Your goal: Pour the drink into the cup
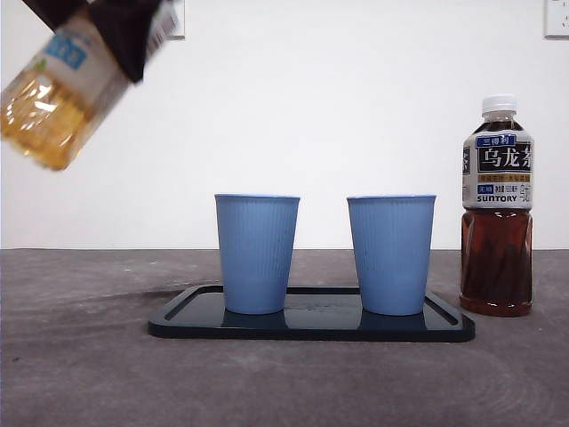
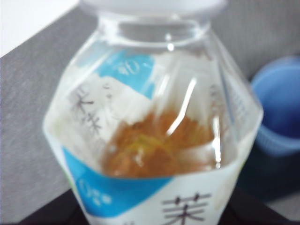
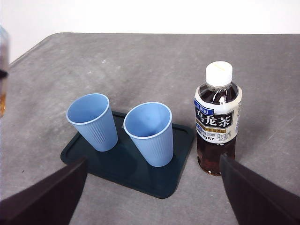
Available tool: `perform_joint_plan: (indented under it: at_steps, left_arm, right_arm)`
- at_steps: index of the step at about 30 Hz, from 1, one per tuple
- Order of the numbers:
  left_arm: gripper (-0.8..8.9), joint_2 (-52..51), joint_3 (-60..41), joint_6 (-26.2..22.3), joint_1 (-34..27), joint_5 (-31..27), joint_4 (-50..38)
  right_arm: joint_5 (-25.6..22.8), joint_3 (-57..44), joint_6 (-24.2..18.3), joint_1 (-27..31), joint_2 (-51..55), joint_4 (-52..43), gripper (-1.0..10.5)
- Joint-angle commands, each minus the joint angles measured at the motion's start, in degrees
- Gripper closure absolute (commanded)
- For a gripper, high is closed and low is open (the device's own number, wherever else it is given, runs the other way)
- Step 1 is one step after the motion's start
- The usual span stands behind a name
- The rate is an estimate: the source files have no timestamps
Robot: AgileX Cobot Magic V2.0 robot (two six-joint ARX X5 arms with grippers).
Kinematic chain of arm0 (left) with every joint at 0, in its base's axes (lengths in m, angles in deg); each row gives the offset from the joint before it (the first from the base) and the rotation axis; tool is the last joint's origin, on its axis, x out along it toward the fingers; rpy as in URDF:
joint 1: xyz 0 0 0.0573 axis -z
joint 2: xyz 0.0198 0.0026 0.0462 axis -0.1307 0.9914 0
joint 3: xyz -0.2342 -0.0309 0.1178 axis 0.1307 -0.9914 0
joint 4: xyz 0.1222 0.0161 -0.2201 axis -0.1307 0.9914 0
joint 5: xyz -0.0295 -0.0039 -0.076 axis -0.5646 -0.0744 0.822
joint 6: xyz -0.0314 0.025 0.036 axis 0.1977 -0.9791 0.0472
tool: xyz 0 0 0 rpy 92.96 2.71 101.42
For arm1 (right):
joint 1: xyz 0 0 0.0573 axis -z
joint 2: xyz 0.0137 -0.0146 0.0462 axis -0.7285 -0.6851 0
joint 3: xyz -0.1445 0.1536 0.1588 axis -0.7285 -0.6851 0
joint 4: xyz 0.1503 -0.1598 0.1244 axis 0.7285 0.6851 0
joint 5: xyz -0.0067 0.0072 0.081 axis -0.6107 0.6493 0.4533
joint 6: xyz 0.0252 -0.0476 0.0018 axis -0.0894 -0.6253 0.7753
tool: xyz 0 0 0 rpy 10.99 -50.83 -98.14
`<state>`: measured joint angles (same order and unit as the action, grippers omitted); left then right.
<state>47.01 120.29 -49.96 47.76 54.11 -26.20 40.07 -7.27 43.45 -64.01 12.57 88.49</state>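
A clear bottle of pale yellow tea (image 1: 58, 89) with a white and light-blue label hangs tilted high at the far left, base down and to the left. My left gripper (image 1: 124, 36) is shut on its upper part. Up close the bottle (image 2: 154, 140) fills the left wrist view, its white cap (image 2: 150, 5) on, with one blue cup (image 2: 279, 112) beyond it. Two blue ribbed paper cups (image 1: 257, 253) (image 1: 391, 253) stand upright and empty on a dark tray (image 1: 311, 327). My right gripper (image 3: 152, 206) is open, back above the table, short of the cups (image 3: 92, 122) (image 3: 149, 133).
A capped Suntory bottle of dark oolong tea (image 1: 497, 205) stands upright on the grey table just right of the tray, seen too as the dark bottle (image 3: 216, 117) beside the tray (image 3: 140, 176). A white wall lies behind.
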Motion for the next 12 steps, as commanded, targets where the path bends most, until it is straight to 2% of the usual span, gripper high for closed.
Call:
perform_joint_plan:
  at_steps: [1, 6, 12]
  left_arm:
    - [6.29, -4.09, -1.95, 4.33, -1.49, 1.75, -6.49]
    - [6.29, -10.29, -10.21, 6.23, -5.53, 7.34, -16.76]
    - [6.29, -11.98, -23.96, 6.49, -9.25, 8.90, -36.48]
  right_arm:
    - [0.02, 0.68, -0.70, -0.24, -0.15, -0.46, 5.0]
    - [0.17, 0.68, -0.70, -0.24, -0.17, -0.48, 5.0]
    - [0.22, 0.68, -0.68, -0.24, -0.17, -0.98, 5.0]
